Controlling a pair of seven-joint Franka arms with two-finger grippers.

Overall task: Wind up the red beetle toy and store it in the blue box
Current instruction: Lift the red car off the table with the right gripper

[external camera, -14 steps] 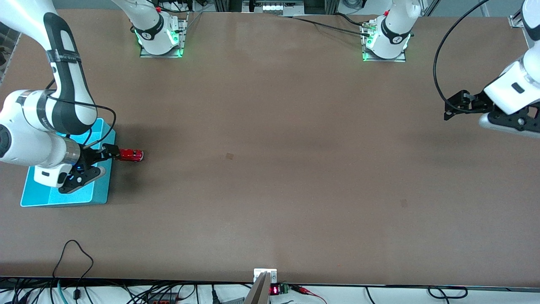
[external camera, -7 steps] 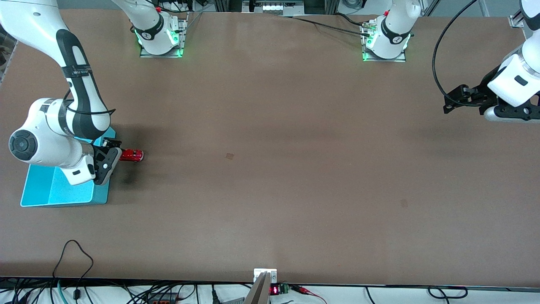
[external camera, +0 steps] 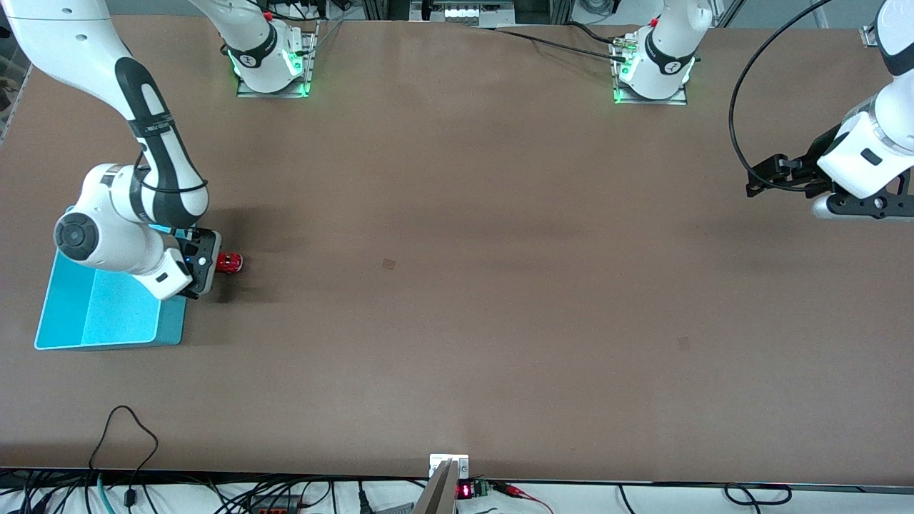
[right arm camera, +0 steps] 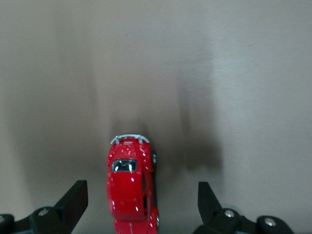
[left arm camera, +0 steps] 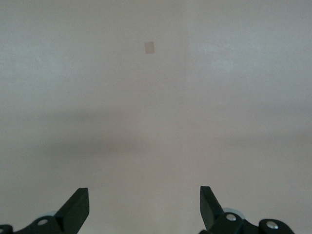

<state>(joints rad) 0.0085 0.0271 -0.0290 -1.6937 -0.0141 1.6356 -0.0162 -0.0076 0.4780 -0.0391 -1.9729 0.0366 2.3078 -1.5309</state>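
The red beetle toy (external camera: pixel 232 263) stands on the table beside the blue box (external camera: pixel 93 318), on the side toward the table's middle. My right gripper (external camera: pixel 212 263) points down over the toy and covers part of it. In the right wrist view the toy (right arm camera: pixel 129 187) lies between the open fingers (right arm camera: pixel 75 197) of my right gripper (right arm camera: pixel 141 191), with a gap on each side. The box shows nothing inside it. My left gripper (external camera: pixel 758 180) hangs open and empty over bare table at the left arm's end, as the left wrist view (left arm camera: pixel 145 195) shows.
A small tan patch (external camera: pixel 388 264) marks the table's middle and also shows in the left wrist view (left arm camera: pixel 149 47). Another patch (external camera: pixel 683 343) lies nearer the front camera. Both arm bases (external camera: pixel 271 61) stand at the back edge.
My right hand has swung off the box and turned to point down over the toy. The toy has stayed in place. My left gripper has shifted slightly.
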